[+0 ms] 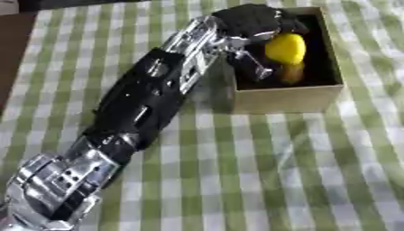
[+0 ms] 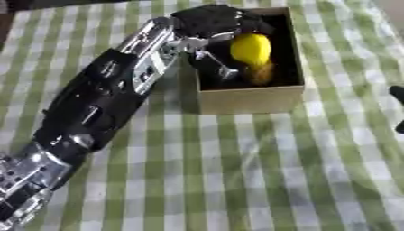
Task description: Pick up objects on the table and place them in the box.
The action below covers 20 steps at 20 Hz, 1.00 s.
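Observation:
A tan cardboard box (image 1: 288, 98) with a dark inside stands at the upper right of the checked table. My left arm stretches from the lower left up to it, and my left hand (image 1: 246, 21) hangs over the box's left half. Its fingers curl round a rounded yellow object (image 1: 286, 48), which sits inside the box opening, above the floor. Just under the yellow object lies an orange-brown shape (image 1: 293, 73) that I cannot make out. Two dark tips of my right hand (image 2: 398, 95) show at the right edge of the right eye view, apart from the box.
A green-and-white checked cloth (image 1: 260, 171) covers the table. At the upper left its edge meets a dark brown surface (image 1: 12, 49). My left forearm (image 1: 146, 99) lies across the left half of the cloth.

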Motion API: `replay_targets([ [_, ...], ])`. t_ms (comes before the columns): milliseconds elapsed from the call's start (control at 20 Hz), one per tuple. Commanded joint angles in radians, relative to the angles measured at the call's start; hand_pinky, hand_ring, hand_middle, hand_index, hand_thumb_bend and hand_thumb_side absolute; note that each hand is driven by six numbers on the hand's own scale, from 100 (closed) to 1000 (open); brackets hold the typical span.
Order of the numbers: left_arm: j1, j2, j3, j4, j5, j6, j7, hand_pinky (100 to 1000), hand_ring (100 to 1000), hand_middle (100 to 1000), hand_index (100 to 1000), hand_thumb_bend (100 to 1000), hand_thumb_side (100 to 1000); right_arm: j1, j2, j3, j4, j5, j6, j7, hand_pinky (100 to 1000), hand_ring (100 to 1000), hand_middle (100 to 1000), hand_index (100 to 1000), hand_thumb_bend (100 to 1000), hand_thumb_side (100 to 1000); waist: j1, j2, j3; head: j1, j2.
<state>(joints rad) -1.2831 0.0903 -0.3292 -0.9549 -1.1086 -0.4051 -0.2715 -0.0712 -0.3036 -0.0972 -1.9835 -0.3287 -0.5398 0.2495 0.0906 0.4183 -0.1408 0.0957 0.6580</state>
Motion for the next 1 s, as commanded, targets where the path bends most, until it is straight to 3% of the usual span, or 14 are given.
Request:
replay_targets([
  [50, -0.021, 0.004, 0.022, -0.008, -0.049, 0.002, 0.047, 900, 974, 903, 1000, 463, 663, -0.007, -0.011, 0.002, -0.017, -0.006, 0.008, 0.002, 953, 827, 449, 750, 100, 527, -0.005, -0.022, -0.002, 0.005, -0.009],
  [250, -0.021, 0.001, 0.034, 0.004, -0.076, 0.015, 0.103, 893, 965, 894, 1000, 414, 641, -0.008, -0.010, 0.005, -0.017, -0.005, 0.014, 0.006, 953, 828, 448, 750, 100, 527, -0.004, -0.023, -0.003, 0.004, -0.008],
  [450, -0.019, -0.002, 0.038, -0.007, -0.050, 0.019, 0.119, 885, 949, 882, 990, 287, 586, -0.007, -0.009, 0.009, -0.017, -0.002, 0.019, 0.010, 953, 828, 446, 750, 100, 528, -0.006, -0.024, -0.003, 0.003, -0.007],
  [550, -0.021, 0.002, 0.043, -0.038, -0.013, 0.031, 0.120, 877, 936, 872, 977, 150, 528, -0.004, -0.008, 0.009, -0.017, 0.000, 0.019, 0.011, 953, 828, 446, 750, 100, 529, -0.007, -0.025, -0.002, 0.003, -0.004],
  [600, -0.024, 0.009, 0.046, -0.066, 0.015, 0.047, 0.125, 853, 909, 853, 946, 100, 378, -0.003, -0.008, 0.008, -0.017, 0.000, 0.017, 0.009, 952, 829, 447, 750, 100, 529, -0.008, -0.026, -0.001, 0.002, -0.002],
  [650, -0.025, 0.019, 0.048, -0.103, 0.048, 0.069, 0.134, 833, 886, 835, 919, 100, 342, -0.001, -0.008, 0.007, -0.017, -0.001, 0.014, 0.008, 952, 829, 448, 750, 100, 529, -0.009, -0.028, 0.001, 0.002, -0.001],
  [800, -0.015, 0.058, 0.052, -0.264, 0.243, 0.146, 0.169, 782, 812, 758, 841, 100, 510, 0.007, -0.012, 0.000, -0.017, -0.004, -0.006, 0.001, 949, 829, 454, 752, 100, 530, -0.013, -0.031, 0.009, 0.000, 0.006],
  [1000, 0.042, 0.174, 0.078, -0.574, 0.667, 0.232, 0.210, 727, 718, 659, 817, 100, 579, 0.022, -0.015, -0.016, -0.017, -0.007, -0.054, -0.012, 946, 829, 460, 754, 100, 531, -0.022, -0.033, 0.029, -0.018, 0.008],
])
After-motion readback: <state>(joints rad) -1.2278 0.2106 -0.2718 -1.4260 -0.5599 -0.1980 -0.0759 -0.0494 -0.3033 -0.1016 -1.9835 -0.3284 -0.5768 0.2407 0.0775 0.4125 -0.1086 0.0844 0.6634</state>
